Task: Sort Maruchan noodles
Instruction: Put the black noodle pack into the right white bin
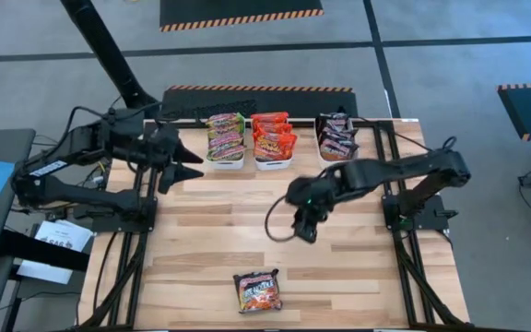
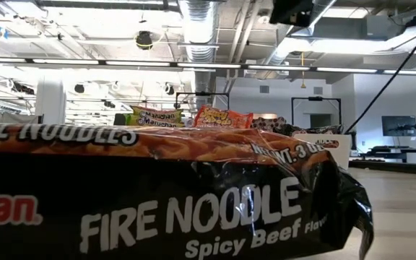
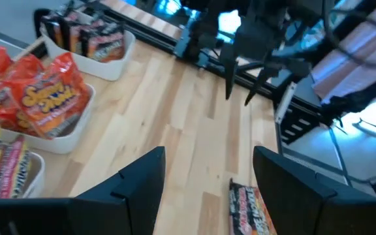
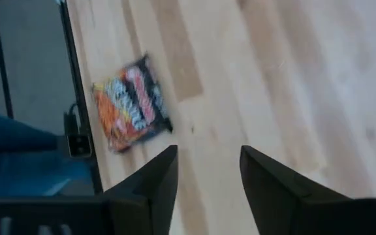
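Observation:
One black-purple Maruchan packet lies flat near the table's near edge; it fills the low view and shows in both wrist views. The other packets stand in three white bins at the far edge: green-yellow, red-orange and black-purple. My right gripper hangs open above mid-table, beyond and slightly right of the lone packet. My left gripper is open beside the green-yellow bin, on its left.
Bare wooden tabletop spreads between the bins and the lone packet. Black frame rails run along the table's left and right sides. A loop of cable hangs off the right arm. Papers lie beyond the left edge.

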### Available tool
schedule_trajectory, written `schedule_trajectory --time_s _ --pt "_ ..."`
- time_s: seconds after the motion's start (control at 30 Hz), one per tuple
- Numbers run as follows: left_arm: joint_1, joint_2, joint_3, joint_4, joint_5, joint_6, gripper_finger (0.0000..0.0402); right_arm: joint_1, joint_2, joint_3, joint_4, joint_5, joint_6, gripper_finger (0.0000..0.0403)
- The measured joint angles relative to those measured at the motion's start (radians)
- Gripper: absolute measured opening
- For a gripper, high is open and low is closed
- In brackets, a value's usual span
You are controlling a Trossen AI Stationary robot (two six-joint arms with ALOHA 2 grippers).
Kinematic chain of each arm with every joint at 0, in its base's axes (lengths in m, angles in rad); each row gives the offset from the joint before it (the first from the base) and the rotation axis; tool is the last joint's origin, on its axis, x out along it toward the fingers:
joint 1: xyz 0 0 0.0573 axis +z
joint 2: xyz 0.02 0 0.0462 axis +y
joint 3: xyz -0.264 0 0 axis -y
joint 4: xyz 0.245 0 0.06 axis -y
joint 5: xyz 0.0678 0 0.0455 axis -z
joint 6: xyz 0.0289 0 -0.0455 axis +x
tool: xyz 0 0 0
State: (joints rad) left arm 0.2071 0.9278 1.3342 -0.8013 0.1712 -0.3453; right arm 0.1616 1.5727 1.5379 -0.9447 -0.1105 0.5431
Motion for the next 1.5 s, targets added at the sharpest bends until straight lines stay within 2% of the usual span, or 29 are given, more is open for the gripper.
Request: schedule_trajectory --time_s 0.13,0.3,0.77,1.0,1.23,1.3,1.5 --pt "-0.028 0.001 0.000 -0.002 0.004 -0.003 0.0217 0.046 0.066 0.002 0.068 -0.048 0.071 0.0214" --pt "-0.051 0.001 0.000 -0.002 0.006 -0.003 0.0217 0.102 0.144 0.002 0.212 -0.089 0.052 0.0242" --pt "-0.065 0.001 0.000 -0.064 0.003 0.001 0.0217 0.206 0.339 0.003 0.603 -0.101 -0.168 0.0244" --pt "-0.065 0.001 0.000 -0.069 0.002 0.001 0.0217 0.212 0.408 0.002 0.706 -0.098 -0.235 0.0244" --pt "-0.065 0.001 0.000 -0.078 0.000 -0.004 0.0217 0.224 0.447 -0.002 0.711 -0.044 -0.283 0.0244" --pt "-0.065 0.001 0.000 -0.079 -0.001 -0.004 0.0217 0.224 0.472 0.004 0.767 -0.044 -0.287 0.0244" --pt "-0.065 0.001 0.000 -0.080 -0.003 -0.003 0.0217 0.231 0.505 0.006 0.770 -0.040 -0.287 0.0244"
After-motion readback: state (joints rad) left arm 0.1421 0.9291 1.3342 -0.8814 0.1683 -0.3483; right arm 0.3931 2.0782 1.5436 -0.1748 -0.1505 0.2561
